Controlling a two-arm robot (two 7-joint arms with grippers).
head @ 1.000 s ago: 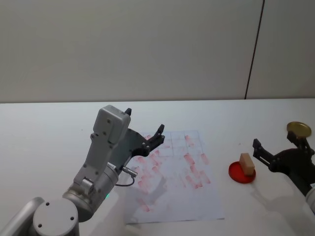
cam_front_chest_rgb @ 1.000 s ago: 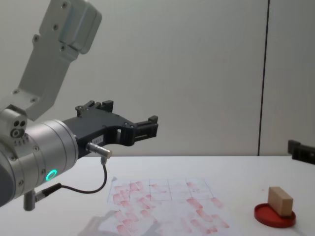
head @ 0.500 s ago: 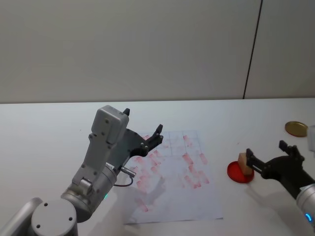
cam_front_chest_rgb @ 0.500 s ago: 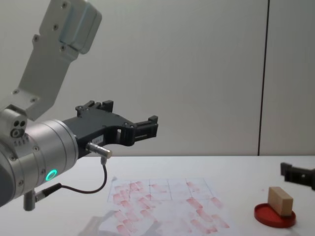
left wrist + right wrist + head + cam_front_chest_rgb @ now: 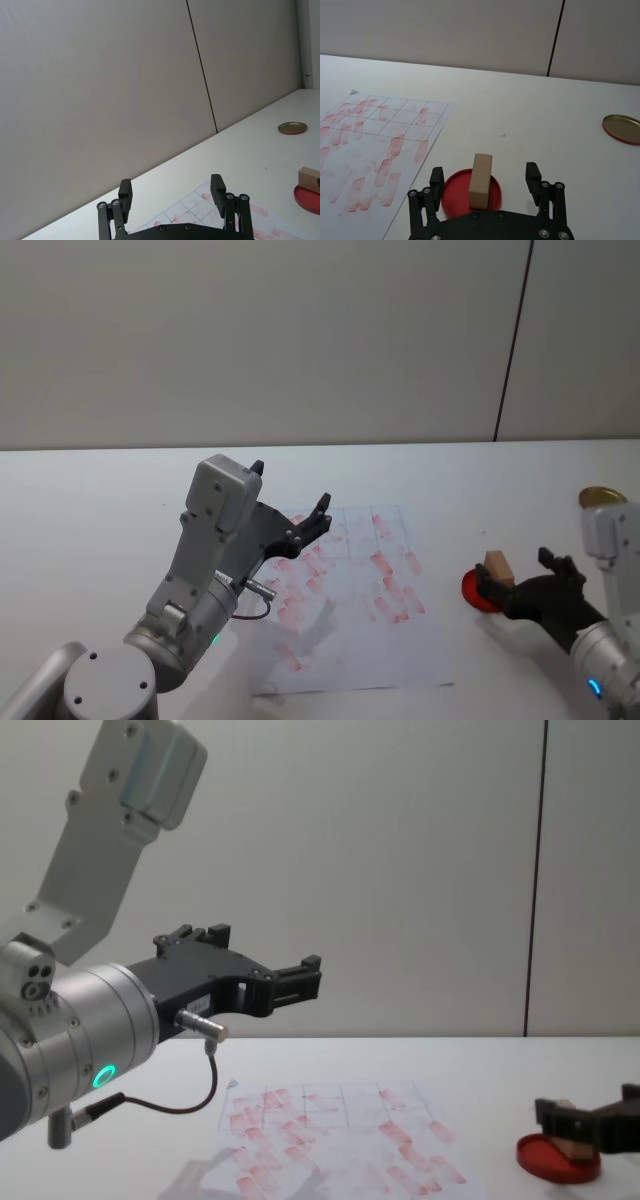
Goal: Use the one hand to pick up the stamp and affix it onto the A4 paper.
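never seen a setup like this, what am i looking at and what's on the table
This is a robot with two arms, each ending in a black two-fingered gripper. One picture looks down from its head, one across from its chest, two from cameras on its wrists. On the white table lie an A4 paper covered in red stamp marks, a round red ink pad with a small wooden stamp standing on it, and a gold lid. The right gripper is open, fingers nearing the stamp, gripping nothing yet. The left gripper hangs open in the air beside the paper, idle.
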